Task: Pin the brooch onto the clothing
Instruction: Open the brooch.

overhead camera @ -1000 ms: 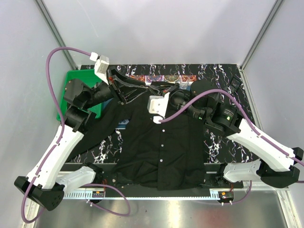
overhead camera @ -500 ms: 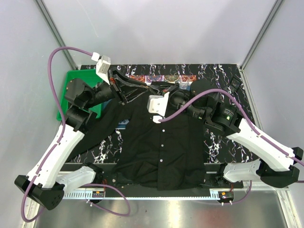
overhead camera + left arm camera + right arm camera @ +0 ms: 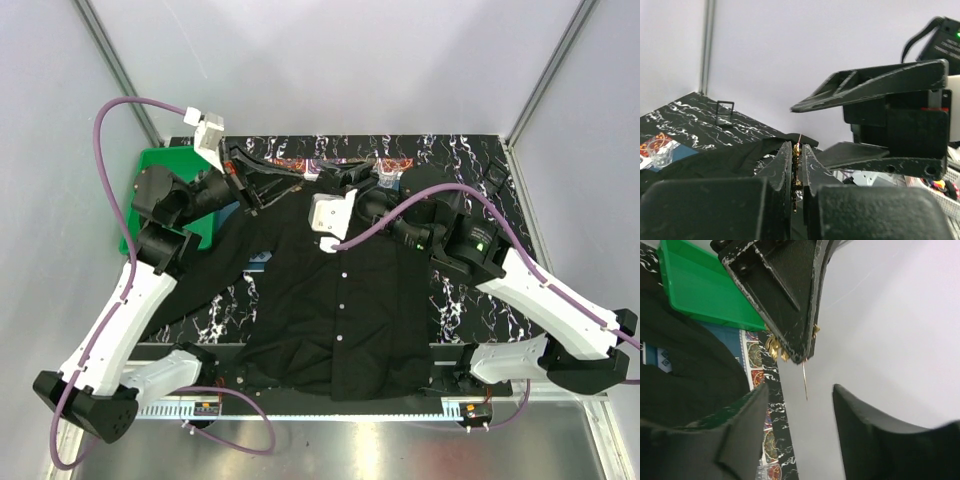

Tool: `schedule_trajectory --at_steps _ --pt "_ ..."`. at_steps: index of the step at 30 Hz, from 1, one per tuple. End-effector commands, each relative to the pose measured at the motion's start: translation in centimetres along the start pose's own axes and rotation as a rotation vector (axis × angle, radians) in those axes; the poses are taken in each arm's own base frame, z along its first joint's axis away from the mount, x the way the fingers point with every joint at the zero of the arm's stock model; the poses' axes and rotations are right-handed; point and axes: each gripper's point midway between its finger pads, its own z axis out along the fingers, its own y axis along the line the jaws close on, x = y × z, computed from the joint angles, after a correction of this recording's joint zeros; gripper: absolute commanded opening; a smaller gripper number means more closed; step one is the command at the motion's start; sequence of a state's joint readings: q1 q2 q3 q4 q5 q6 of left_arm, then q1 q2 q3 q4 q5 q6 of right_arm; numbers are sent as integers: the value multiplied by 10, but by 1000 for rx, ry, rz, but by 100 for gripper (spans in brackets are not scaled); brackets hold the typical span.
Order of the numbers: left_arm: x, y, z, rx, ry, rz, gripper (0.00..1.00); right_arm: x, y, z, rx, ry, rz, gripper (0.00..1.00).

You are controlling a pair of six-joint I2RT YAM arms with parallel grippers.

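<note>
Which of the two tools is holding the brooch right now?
The left tool, jaws pinched shut on the gold brooch; the right tool stands open and empty.

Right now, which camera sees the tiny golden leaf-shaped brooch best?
The right wrist view: the golden leaf-shaped brooch shows leaves and bare pin, clamped in the left gripper. Left wrist shows only its thin edge; top view, too small.

My fingers [image 3: 781, 167] are black, like the shirt [image 3: 300, 300]; the brooch [image 3: 774, 347] is golden, the tray [image 3: 700, 290] bright green, the mat [image 3: 470, 160] black with white marbling.
</note>
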State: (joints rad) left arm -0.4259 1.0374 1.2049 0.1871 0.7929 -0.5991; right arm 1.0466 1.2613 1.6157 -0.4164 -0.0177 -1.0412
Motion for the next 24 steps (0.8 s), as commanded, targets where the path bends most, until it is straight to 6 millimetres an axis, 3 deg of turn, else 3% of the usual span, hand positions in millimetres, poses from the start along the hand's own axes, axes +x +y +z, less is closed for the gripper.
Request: schedule_trajectory --at_steps 1,2,4,8,9,10,11,12,13,14,16,20,21,23,24 --pt "-16 25 -11 -78 -71 -64 0 0 -17 -12 79 23 57 66" --pt "-20 26 -12 -68 -89 -60 0 1 -18 -14 87 28 67 68" --pt "-21 37 -15 -83 -94 -88 0 4 -20 -20 107 43 98 81" --pt "-24 59 -24 -121 -106 -82 0 26 -27 -32 141 106 232 85" --pt "-23 68 -28 -140 -108 -88 0 50 -30 -32 151 153 338 84" --pt "-27 77 -35 -164 -122 -81 0 59 -38 -35 162 169 405 81" --pt "-25 88 -38 -185 -124 -88 0 80 -27 -36 133 233 534 79" --pt "-23 97 -43 -204 -127 -97 0 99 -16 -24 78 269 601 76" --pt "-27 106 -51 -228 -140 -89 0 124 -27 -31 110 323 656 75" --pt "-27 115 -55 -245 -144 -95 0 138 -17 -30 84 367 722 74" --pt "-28 133 -70 -294 -165 -112 0 169 -1 -17 55 443 792 72" --pt "-20 168 -97 -400 -170 -130 0 198 31 10 25 549 998 61" --pt "-11 176 -102 -425 -163 -145 0 214 46 23 6 595 1045 58" --pt "-3 182 -108 -437 -147 -135 0 220 48 37 25 615 1127 57" --pt "6 186 -110 -442 -133 -138 0 233 55 50 18 644 1145 57"
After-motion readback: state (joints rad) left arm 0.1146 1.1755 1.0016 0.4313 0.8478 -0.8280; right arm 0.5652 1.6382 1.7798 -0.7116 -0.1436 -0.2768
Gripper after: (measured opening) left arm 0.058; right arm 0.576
